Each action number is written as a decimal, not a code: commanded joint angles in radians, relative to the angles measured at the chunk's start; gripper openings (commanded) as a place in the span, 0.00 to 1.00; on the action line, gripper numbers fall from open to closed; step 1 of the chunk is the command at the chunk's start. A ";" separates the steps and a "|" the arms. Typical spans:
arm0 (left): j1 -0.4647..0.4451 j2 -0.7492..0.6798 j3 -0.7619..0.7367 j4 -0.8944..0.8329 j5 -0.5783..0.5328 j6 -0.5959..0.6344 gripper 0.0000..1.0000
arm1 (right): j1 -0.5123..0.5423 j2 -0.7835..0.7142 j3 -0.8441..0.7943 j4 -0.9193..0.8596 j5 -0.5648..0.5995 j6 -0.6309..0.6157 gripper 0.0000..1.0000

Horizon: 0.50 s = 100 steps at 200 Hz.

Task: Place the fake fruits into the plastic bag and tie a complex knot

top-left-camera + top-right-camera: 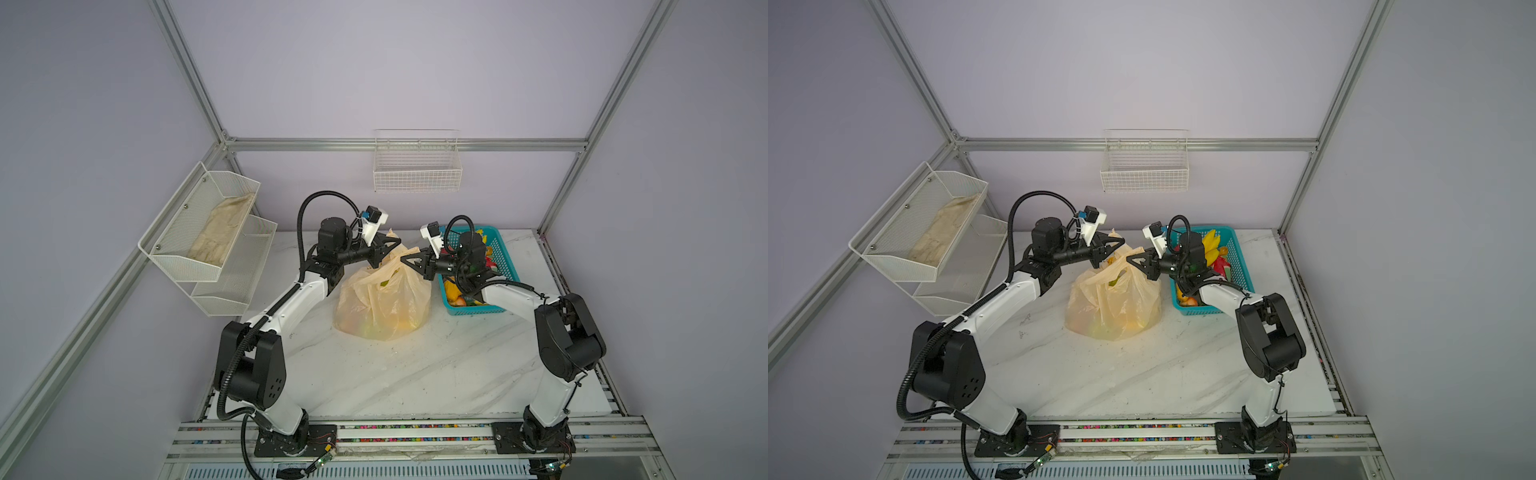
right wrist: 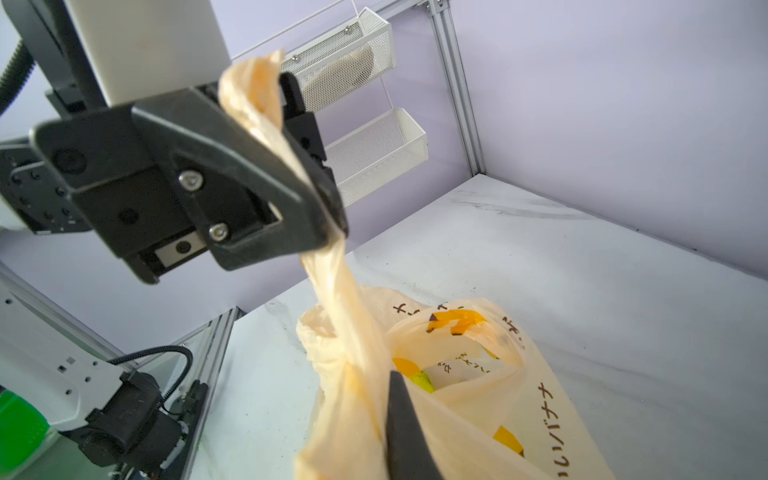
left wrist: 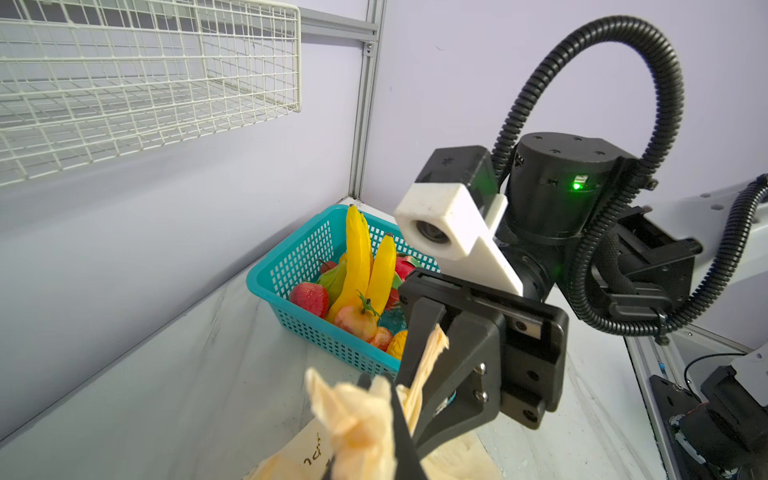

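Far left: white mesh wall shelf (image 1: 199, 249), beige cloth (image 1: 222, 235) lying in its upper tier, not involved. Left gripper (image 2: 328, 226) is clamped tight on one handle strip of the plastic bag (image 1: 382, 307), and the twisted film runs through the jaws and out past the knuckle. The bag sits on the marble-look tabletop (image 1: 415, 374) at centre, between the two arms, with its body slumped and its mouth gaping. Yellow and green fake fruits (image 2: 419, 378) show through the opening. An empty wire basket (image 1: 417, 166) hangs on the back wall above. Right gripper (image 3: 415, 399) is closed on the other handle strip, whose loose end pokes out behind the fingers. In both top views the two grippers face each other nose to nose just above the bag. No finished knot visible, and I cannot tell whether the strips have crossed. Right of the bag, just beside it, is the teal basket (image 1: 469, 310) holding more fruit: bananas (image 3: 359, 257), a strawberry (image 3: 309, 297) and others, with the right arm reaching over it. Risks, as I judge them: the film is thin and slick, so a hard outward pull may tear a handle or slide it from the jaws. Lifting unevenly could tip the bag and roll fruit out of the open mouth. The fingers work very close together, so a wrapping move could clash them. The right elbow could nudge the basket.
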 commanded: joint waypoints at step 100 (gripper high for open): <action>-0.054 -0.086 -0.293 0.214 -0.045 0.135 0.27 | 0.024 0.037 0.076 0.023 0.094 0.191 0.00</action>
